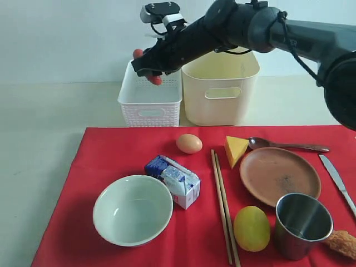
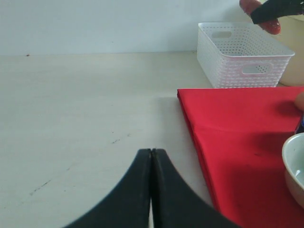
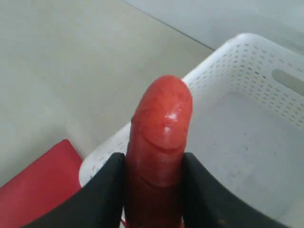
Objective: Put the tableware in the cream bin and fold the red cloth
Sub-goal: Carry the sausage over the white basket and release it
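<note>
My right gripper (image 1: 147,65) (image 3: 154,161) is shut on a red sausage (image 3: 164,123), held above the white perforated basket (image 1: 150,105). The cream bin (image 1: 219,89) stands just right of that basket. On the red cloth (image 1: 111,156) lie the pale green bowl (image 1: 132,209), wooden chopsticks (image 1: 222,203), brown plate (image 1: 279,176), steel cup (image 1: 302,224), spoon (image 1: 286,146) and knife (image 1: 336,178). My left gripper (image 2: 151,152) is shut and empty, over bare table left of the red cloth (image 2: 237,137); it does not show in the exterior view.
An egg (image 1: 189,143), cheese wedge (image 1: 235,149), lemon (image 1: 251,228), milk carton (image 1: 173,180) and a fried piece (image 1: 342,242) also lie on the cloth. The right arm stretches across above the cream bin. A wall runs behind both bins.
</note>
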`<state>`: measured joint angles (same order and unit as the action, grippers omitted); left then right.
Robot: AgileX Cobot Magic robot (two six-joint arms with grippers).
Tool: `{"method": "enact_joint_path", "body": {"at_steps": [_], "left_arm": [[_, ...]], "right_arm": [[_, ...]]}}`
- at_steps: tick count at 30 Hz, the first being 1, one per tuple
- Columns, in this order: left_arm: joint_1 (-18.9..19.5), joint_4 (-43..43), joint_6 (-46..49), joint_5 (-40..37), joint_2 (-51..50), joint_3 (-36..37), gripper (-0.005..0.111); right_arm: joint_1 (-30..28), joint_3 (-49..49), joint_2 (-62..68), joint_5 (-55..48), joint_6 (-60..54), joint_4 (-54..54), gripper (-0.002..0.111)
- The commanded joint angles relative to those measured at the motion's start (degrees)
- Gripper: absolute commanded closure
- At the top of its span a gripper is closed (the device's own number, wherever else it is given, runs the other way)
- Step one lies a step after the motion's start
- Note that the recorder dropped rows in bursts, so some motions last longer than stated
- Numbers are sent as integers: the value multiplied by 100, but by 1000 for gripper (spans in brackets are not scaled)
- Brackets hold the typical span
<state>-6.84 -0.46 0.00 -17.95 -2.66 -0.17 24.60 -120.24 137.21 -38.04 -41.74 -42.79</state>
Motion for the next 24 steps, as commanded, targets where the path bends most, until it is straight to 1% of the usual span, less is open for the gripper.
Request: {"method": "enact_joint_path", "body": {"at_steps": [1, 15, 16, 17, 18, 19, 20, 24], "left_arm": [[24, -35, -30, 32, 24, 17, 107], [24, -35, -30, 32, 24, 17, 107], [24, -35, -30, 32, 24, 17, 107], [24, -35, -30, 32, 24, 17, 107], [24, -35, -30, 32, 24, 17, 107], [24, -35, -30, 32, 24, 17, 107], [24, -35, -30, 32, 24, 17, 107], [24, -35, -30, 32, 24, 17, 107]], "right_arm": [[6, -86, -6, 233, 52, 480, 108], [6, -72, 49, 219, 95, 579, 107], [6, -72, 49, 172, 25, 579, 101], [6, -72, 49, 147, -38, 579, 98], [6, -72, 49, 73, -57, 579, 90], [6, -72, 49, 43, -57, 579, 87], [6, -72, 39, -1, -57, 579, 81], [6, -72, 12, -193, -57, 576, 69]]}}
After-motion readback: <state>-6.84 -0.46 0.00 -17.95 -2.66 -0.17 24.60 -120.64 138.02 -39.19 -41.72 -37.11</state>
